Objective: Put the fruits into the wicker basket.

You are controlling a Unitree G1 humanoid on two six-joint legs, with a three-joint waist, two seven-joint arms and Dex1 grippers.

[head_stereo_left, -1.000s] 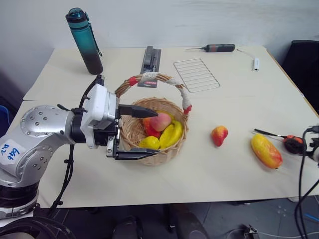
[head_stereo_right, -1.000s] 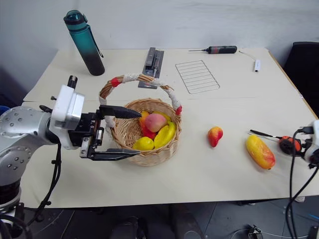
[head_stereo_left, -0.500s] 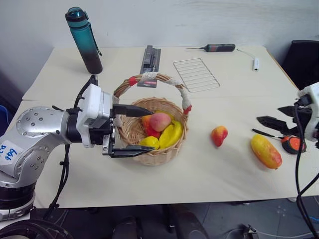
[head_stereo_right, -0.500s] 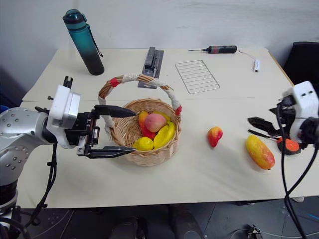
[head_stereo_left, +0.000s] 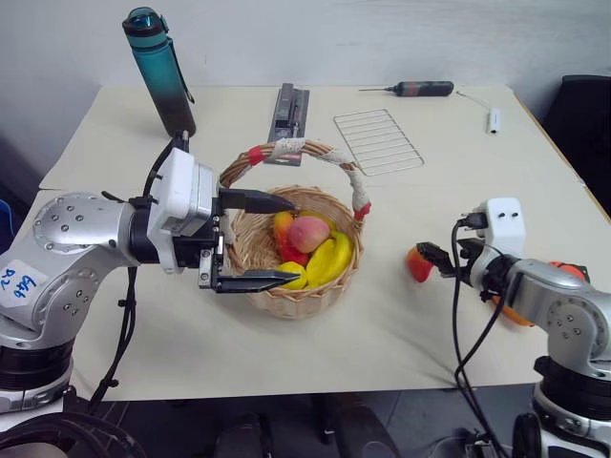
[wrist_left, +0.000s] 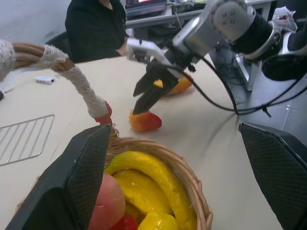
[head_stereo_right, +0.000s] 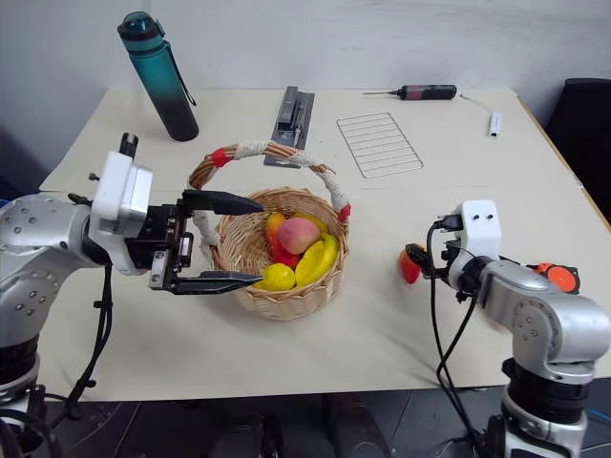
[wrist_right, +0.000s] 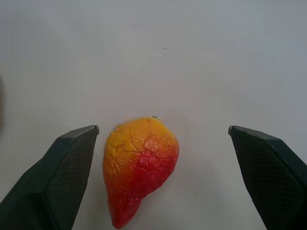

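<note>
My right gripper (wrist_right: pixel 158 184) is wide open, the small red-yellow fruit (wrist_right: pixel 139 165) lying on the surface (head_stereo_left: pixel 401 315) between its fingers, nearer one of them, not touched. Left gripper (head_stereo_left: pixel 258 240) is open too, jaws above the basket (head_stereo_left: pixel 315 286). Mango (wrist_left: pixel 175 86) lies beyond the right gripper. Other fruits (head_stereo_left: pixel 315 250) sit in the basket.

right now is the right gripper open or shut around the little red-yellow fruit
Open. The right gripper has its fingers spread wide either side of the small red-yellow fruit, which lies on the table untouched.
</note>
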